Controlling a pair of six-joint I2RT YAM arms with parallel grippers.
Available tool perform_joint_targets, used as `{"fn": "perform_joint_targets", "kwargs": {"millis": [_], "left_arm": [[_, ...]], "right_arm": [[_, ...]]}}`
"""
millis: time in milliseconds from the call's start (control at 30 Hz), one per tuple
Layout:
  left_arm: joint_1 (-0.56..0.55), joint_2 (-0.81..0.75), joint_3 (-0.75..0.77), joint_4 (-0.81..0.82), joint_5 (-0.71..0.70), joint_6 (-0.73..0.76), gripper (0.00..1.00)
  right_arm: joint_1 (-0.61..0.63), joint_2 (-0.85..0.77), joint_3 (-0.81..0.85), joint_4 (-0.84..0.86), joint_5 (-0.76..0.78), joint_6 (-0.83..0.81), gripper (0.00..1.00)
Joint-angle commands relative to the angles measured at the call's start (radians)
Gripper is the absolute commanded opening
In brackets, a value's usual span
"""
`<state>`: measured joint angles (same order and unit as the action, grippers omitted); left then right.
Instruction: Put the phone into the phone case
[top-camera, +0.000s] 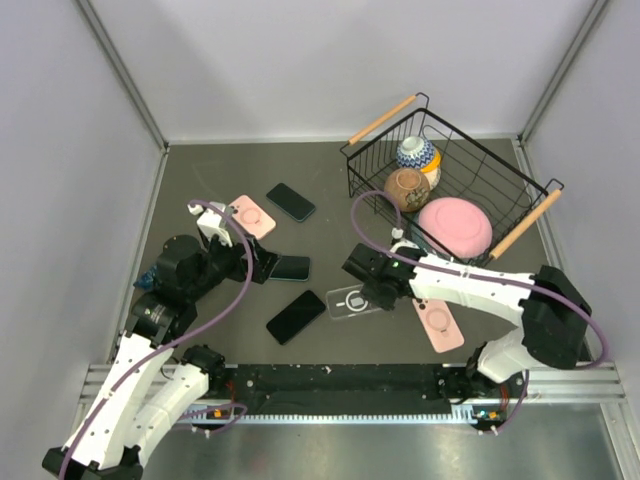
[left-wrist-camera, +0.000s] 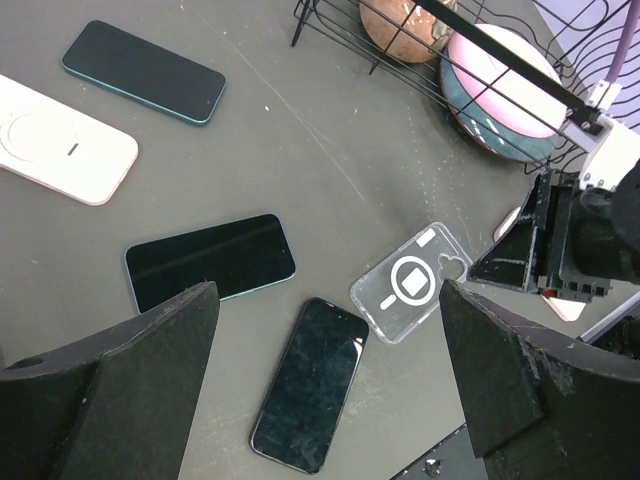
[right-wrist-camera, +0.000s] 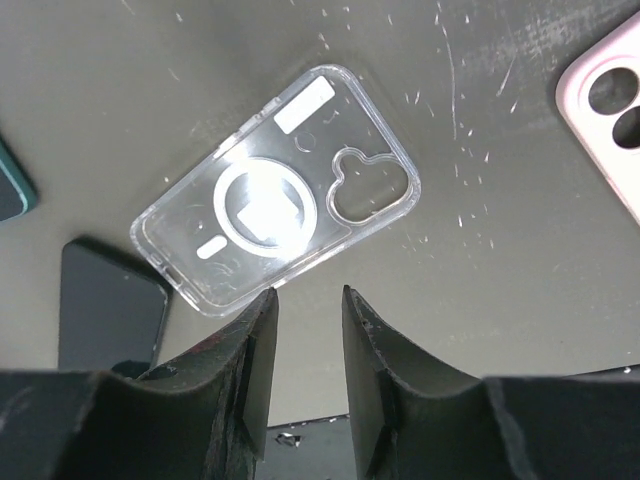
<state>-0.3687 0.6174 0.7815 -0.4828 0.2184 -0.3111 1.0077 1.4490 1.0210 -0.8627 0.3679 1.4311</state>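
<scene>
Clear plastic phone case with a white ring lying flat on the dark grey counter, empty. The right claw hangs just over the case's near long edge. Its jaws are narrowed to a slim gap with nothing seen between them, probably lined up to pinch that rim. The scuffed black phone, the likeliest candidate for insertion, lies beside the case on the side away from the black wire basket, close but not touching. The left claw is spread wide, angled toward that phone, and holds nothing, apparently placed to pick it up. A teal-edged dark phone lies just beyond the black one, farther from the case. A pale pink case rests on the case's opposite side.
</scene>
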Motion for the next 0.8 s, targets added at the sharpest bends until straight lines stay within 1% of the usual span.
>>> {"fn": "perform_joint_targets", "kwargs": {"millis": [0, 133, 267, 767], "left_arm": [[-0.001, -0.01, 0.019, 0.015, -0.022, 0.007, 0.96], [-0.003, -0.016, 0.019, 0.015, -0.028, 0.007, 0.96], [-0.001, -0.018, 0.019, 0.015, -0.024, 0.007, 0.96], [-0.003, -0.027, 0.018, 0.015, -0.027, 0.007, 0.96]], "right_arm": [[0.023, 0.047, 0.024, -0.025, 0.037, 0.098, 0.32], [0.026, 0.083, 0.005, -0.025, 0.016, 0.146, 0.33], [0.026, 0.102, 0.002, -0.025, 0.023, 0.147, 0.34], [0.037, 0.194, -0.018, -0.019, -0.015, 0.244, 0.37]]}}
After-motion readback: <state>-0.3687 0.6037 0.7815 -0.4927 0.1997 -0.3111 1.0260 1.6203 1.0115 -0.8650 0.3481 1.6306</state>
